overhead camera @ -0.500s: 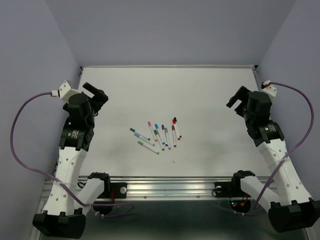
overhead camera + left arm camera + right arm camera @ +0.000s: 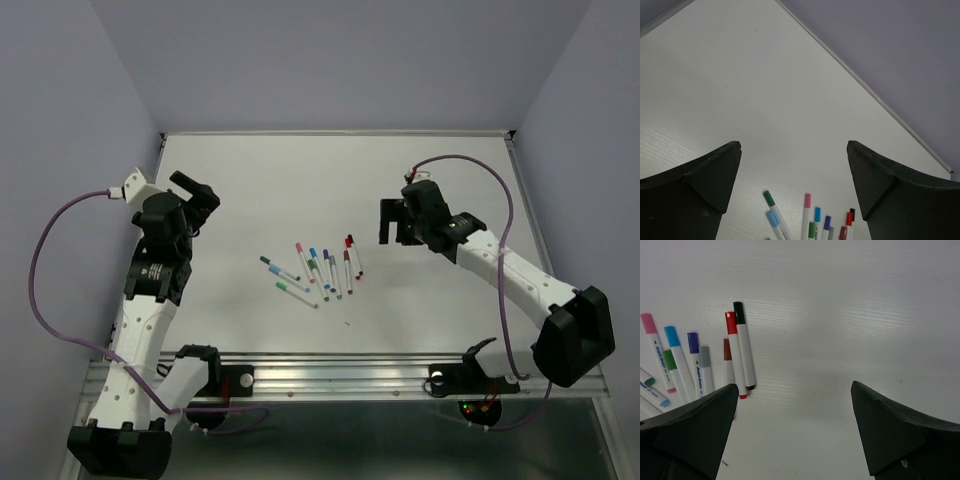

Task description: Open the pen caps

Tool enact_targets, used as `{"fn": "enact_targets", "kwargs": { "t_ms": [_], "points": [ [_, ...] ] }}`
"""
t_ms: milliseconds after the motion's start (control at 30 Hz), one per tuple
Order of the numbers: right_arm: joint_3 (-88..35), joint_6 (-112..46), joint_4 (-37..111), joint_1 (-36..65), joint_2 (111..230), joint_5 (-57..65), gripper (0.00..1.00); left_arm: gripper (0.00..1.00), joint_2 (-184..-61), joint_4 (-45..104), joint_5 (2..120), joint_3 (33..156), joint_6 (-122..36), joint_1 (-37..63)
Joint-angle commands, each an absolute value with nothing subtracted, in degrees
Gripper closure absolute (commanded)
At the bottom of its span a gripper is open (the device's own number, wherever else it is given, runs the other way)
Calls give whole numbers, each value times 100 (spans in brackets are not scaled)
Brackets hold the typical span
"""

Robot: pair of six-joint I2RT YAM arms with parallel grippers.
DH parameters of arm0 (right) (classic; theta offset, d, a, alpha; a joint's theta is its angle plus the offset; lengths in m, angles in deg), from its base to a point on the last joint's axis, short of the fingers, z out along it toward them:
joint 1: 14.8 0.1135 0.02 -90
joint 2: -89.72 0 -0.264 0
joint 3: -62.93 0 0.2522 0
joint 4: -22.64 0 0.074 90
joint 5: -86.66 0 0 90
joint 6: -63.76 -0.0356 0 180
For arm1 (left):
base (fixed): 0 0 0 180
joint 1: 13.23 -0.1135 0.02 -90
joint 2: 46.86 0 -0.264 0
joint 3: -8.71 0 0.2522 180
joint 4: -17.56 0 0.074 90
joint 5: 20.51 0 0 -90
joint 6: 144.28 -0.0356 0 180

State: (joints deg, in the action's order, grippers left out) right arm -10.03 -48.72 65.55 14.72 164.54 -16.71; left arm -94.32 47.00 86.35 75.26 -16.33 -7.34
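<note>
Hands both wide open, empty, right hand (image 2: 388, 222) stretched in near pen caps (image 2: 730, 322), left hand (image 2: 198, 190) well apart

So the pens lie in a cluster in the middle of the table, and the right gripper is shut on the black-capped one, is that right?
Not quite. The right gripper is open and holds nothing: the right wrist view shows its fingers wide apart, with the black-capped pen lying free on the table. The pens do lie clustered mid-table.
</note>
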Motion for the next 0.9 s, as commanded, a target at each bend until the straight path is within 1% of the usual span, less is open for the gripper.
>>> {"fn": "enact_targets", "kwargs": {
  "t_ms": [0, 200, 300, 433, 867],
  "points": [
    [-1358, -4690, 6540, 1701, 16845, -1811, 0, 1, -9362, 4213, 8129, 7424, -1921, -734],
    [-1577, -4593, 6505, 2167, 17698, -1776, 0, 1, -9731, 4309, 7644, 7459, -2009, -734],
    [-1701, -4452, 6497, 2229, 18085, -1741, 0, 1, -10012, 4467, 7556, 7538, -1992, -734],
    [-1841, -4417, 6461, 2344, 18446, -1802, 0, 1, -10284, 4485, 7117, 7599, -2097, -734],
    [-2035, -4303, 6435, 2501, 19149, -2004, 0, 1, -10223, 4441, 7177, 7547, -2123, -734]
  ]
}}
